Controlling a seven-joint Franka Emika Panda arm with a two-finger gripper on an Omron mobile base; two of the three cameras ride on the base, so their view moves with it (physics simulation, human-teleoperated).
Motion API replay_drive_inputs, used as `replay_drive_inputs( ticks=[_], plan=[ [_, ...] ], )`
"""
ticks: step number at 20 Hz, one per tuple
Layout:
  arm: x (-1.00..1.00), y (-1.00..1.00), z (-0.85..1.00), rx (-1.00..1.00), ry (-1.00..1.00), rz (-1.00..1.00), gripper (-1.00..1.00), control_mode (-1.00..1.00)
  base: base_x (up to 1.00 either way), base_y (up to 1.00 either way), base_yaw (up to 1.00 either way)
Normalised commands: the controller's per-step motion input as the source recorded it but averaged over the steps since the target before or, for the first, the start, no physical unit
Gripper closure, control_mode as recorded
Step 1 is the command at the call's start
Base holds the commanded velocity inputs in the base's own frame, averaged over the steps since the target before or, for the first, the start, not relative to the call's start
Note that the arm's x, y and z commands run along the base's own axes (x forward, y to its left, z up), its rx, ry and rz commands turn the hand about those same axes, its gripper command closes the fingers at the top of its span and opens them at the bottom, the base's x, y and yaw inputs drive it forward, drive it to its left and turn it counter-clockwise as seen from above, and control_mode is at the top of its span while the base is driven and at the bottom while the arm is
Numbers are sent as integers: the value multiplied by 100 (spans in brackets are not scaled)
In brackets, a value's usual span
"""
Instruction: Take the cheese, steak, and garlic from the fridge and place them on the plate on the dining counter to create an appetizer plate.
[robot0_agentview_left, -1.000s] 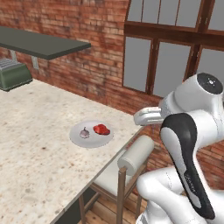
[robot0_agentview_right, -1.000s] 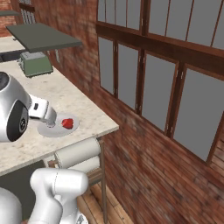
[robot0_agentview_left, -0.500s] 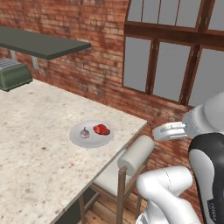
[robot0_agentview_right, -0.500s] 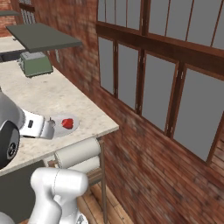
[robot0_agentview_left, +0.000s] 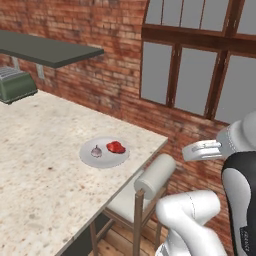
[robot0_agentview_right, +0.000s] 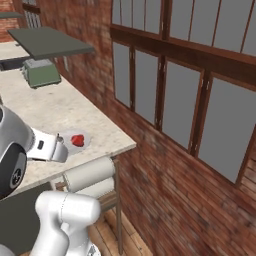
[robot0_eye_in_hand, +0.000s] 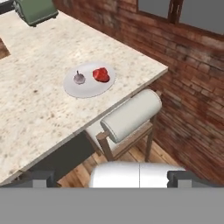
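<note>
The worktop (robot0_agentview_left: 45, 165) is a broad slab of beige speckled stone on a dark base, and its corner juts toward a red brick wall (robot0_agentview_left: 115, 45) with tall dark-framed windows (robot0_agentview_right: 175, 95). Near that corner, just in from the edge that faces the stool, lies the plate (robot0_agentview_left: 104, 152), a pale round disc flat on the stone. On it the garlic (robot0_agentview_left: 96, 151) sits on the side away from the corner and the steak (robot0_agentview_left: 116, 147) lies beside it on the corner side, close together but apart. At the far end of the worktop stands a green toaster (robot0_agentview_left: 16, 86), below a dark grey wall shelf (robot0_agentview_left: 47, 49) fixed to the brick. A wooden stool with a pale rolled backrest (robot0_agentview_left: 155, 176) is tucked against the worktop edge by the corner, on a wood plank floor (robot0_agentview_right: 125, 235). The tool (robot0_eye_in_hand: 109, 178) hangs off the worktop, above the stool, its jaws spread wide with nothing between them; its dark fingertips (robot0_eye_in_hand: 37, 178) show at the bottom of the hand view.
</note>
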Motion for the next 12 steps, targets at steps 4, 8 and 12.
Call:
replay_drive_inputs(
  ticks=[4,8,12],
  plan=[
    [0,0,0,0,0,0,-100,100,-100,3,31],
    [0,0,0,0,0,0,-100,100,-100,24,56],
    [0,0,0,0,0,0,-100,100,-58,63,74]
  ],
)
